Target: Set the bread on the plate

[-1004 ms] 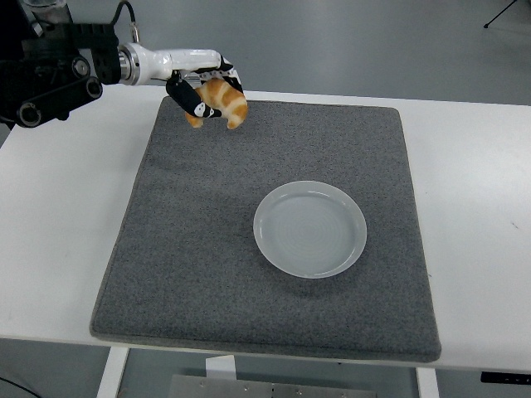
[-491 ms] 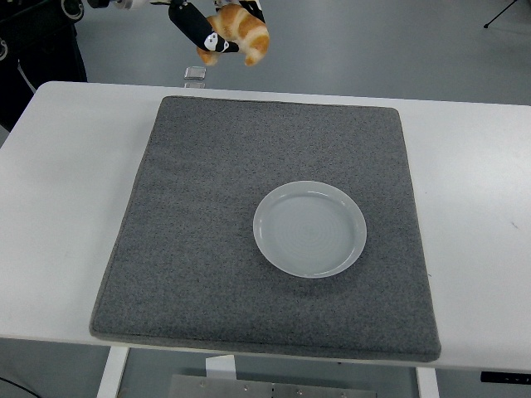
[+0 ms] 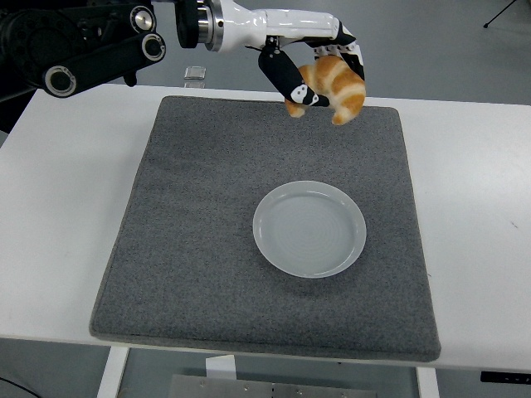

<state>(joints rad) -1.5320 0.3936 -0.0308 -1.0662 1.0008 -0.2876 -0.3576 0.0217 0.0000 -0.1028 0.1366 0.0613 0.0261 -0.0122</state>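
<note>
— So, how far along?

— About halfway, at a guess. Nearest to the table's front edge: bare white tabletop [image 3: 58, 249], then the dark grey felt-like rectangular mat [image 3: 191, 249] spread across the middle of it. On that mat, right of its centre: the round pale grey-white ceramic plate [image 3: 309, 229], with nothing on it yet.

— And the bread?

— Up in the air beyond the plate, over the mat's far edge. Golden-brown, crescent-shaped croissant [image 3: 336, 87], clasped in the left hand [image 3: 319, 70], black and white fingers curled around it from above and from the side. Not touching mat or plate. Clearly lifted, clearly not delivered.

— So what remains?

— Judging from the layout: carry the croissant nearer, toward the plate, lower it onto the plate's dish, loosen the fingers, pull back. Pickup looks done; placing and letting go not yet done.

— Right hand?

— Nowhere to be seen.

— Anything beyond the plate besides the hand?

— Small, pale, square object [image 3: 194, 74] past the mat's far edge, left of the hand; too small to identify.

— Any brand, label, lettering?

— None legible. Plate plain, mat plain. Small white markings on the black fingers, too small to read as writing, if writing at all.
</note>
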